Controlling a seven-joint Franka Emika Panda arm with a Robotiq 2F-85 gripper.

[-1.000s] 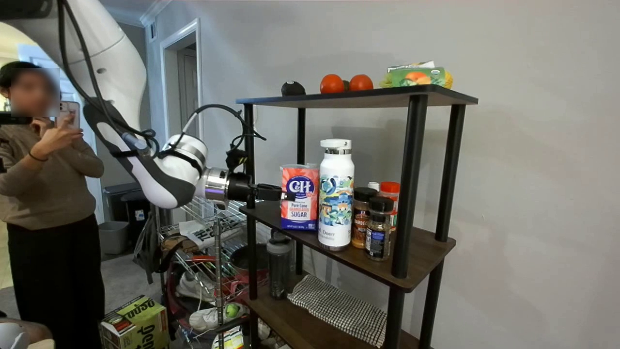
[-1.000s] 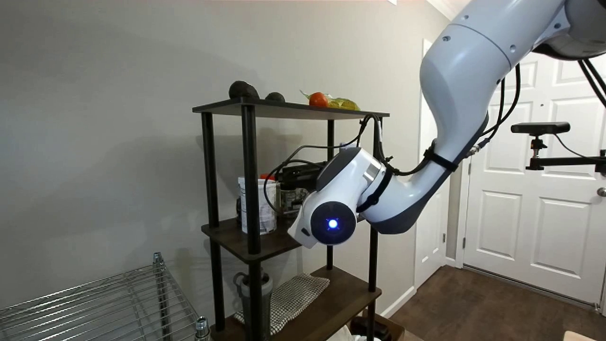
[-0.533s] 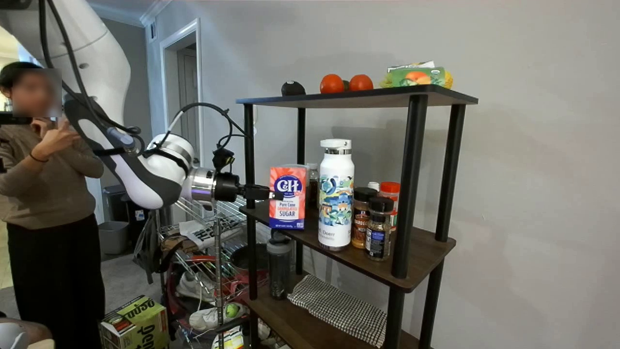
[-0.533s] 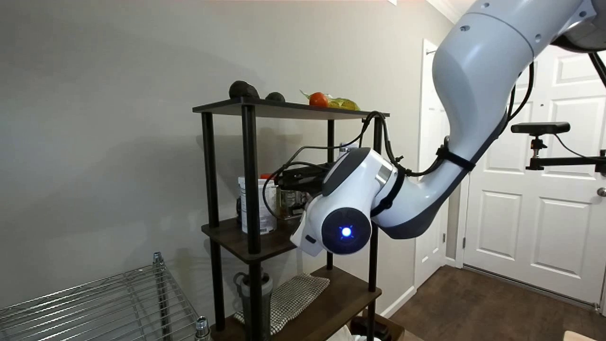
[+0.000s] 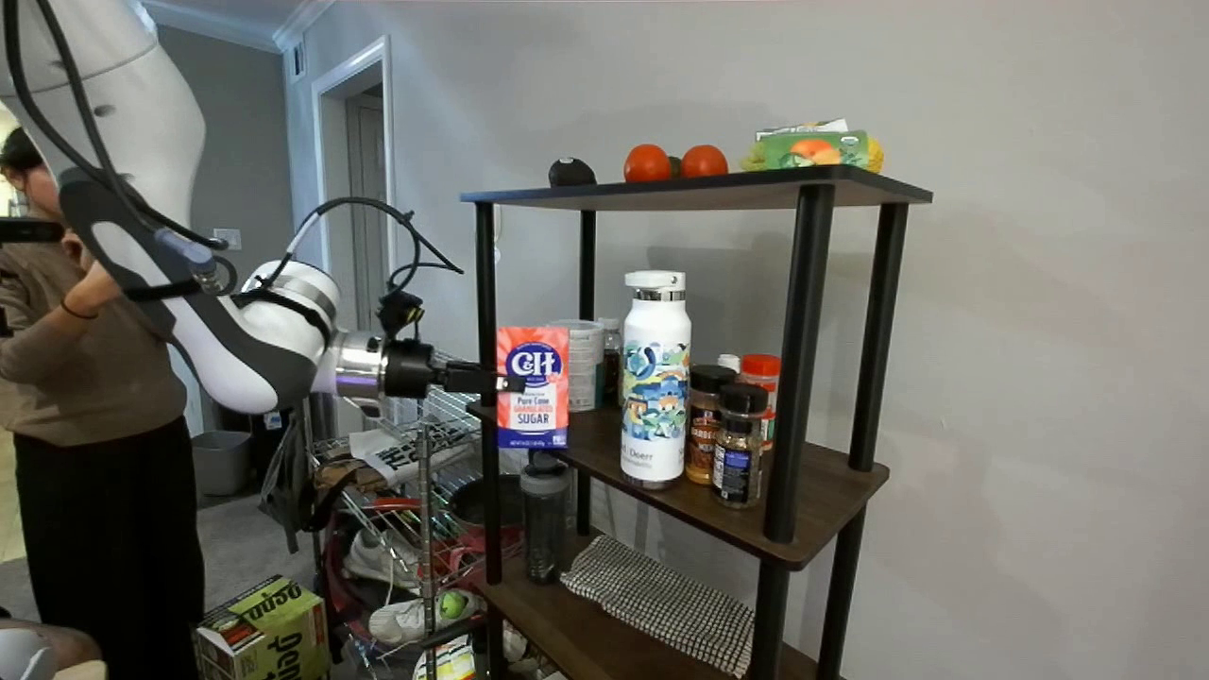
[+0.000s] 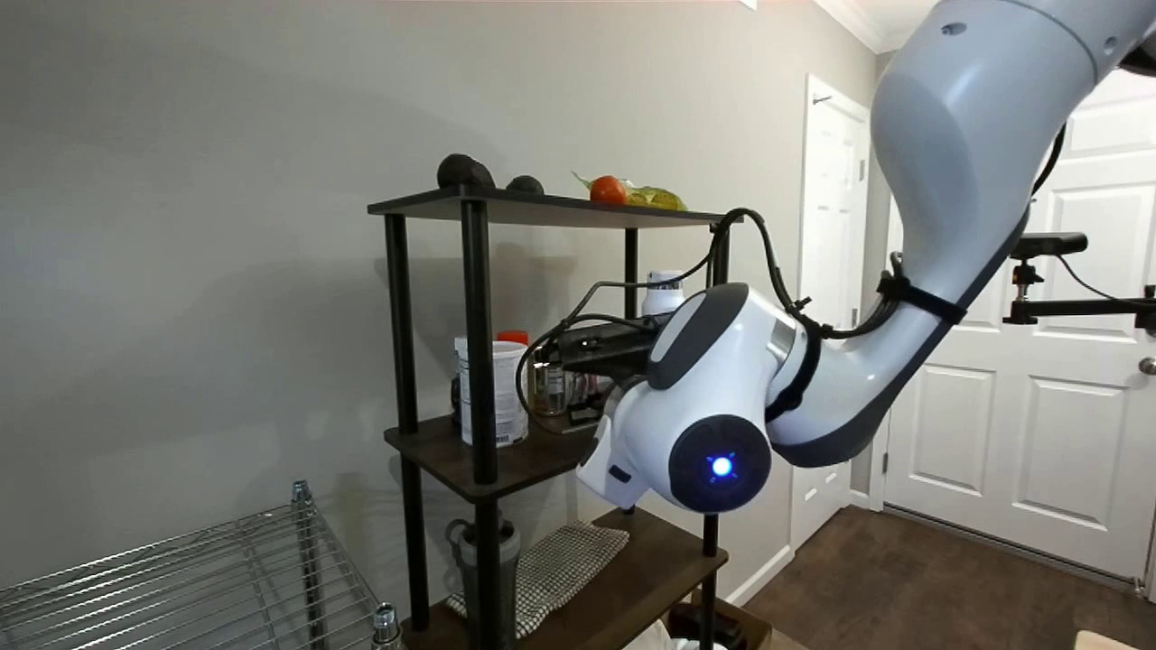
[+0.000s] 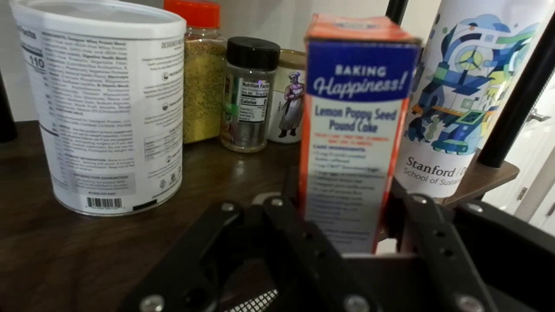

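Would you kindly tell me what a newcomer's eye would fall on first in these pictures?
Most likely the orange-red and blue sugar box, clamped in the gripper by the edge of the middle shelf. Next would come the tall, colourfully printed white bottle, standing upright on that shelf. In an exterior view, the blue light glowing on the robot arm may also draw the eye.

The arm (image 6: 948, 171) is sloping down, wrist (image 5: 269, 349) bent, the level hand (image 5: 513, 383) gripping, fingers clear to see up close.
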